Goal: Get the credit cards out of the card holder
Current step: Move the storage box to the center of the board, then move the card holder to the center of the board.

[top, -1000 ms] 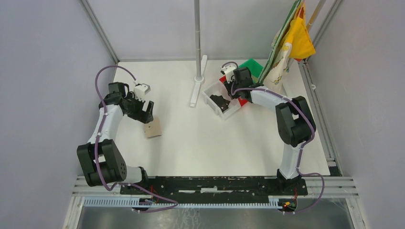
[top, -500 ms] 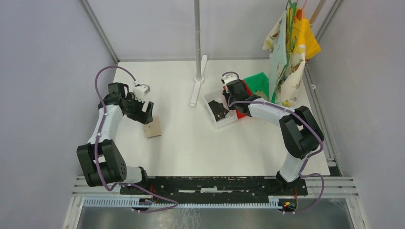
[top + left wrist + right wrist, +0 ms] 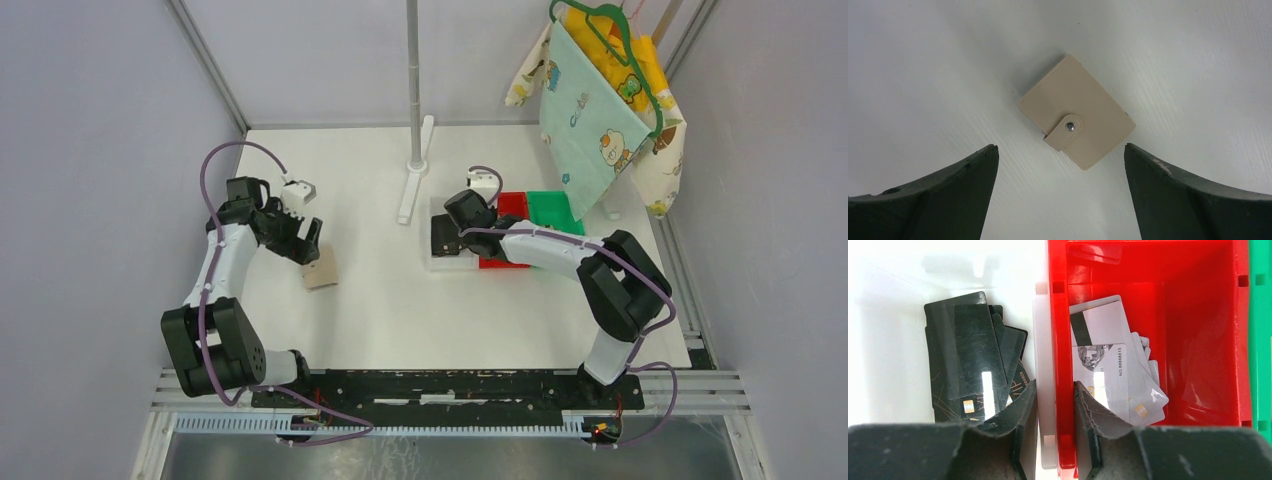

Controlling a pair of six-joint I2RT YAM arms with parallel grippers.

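Note:
The card holder (image 3: 1078, 117) is a tan wallet snapped shut, lying flat on the white table; it also shows in the top view (image 3: 320, 270). My left gripper (image 3: 1060, 146) hovers just above it, open wide and empty (image 3: 305, 240). My right gripper (image 3: 1055, 387) is shut on the touching walls of the white bin (image 3: 878, 340) and the red bin (image 3: 1198, 315); it also shows in the top view (image 3: 450, 235). Several black credit cards (image 3: 968, 365) lie in the white bin. Several silver-grey cards (image 3: 1113, 375) lie in the red bin. No card shows in the holder.
A green bin (image 3: 553, 208) sits against the red bin (image 3: 512, 205) on its right. A metal stand (image 3: 413, 80) rises at the back centre on a white base (image 3: 410, 195). Patterned cloths on a hanger (image 3: 590, 110) hang at the back right.
My right gripper has dragged the bins nearer, and they now sit in a straight row. The hanging cloths have swung round. The left arm has barely moved.

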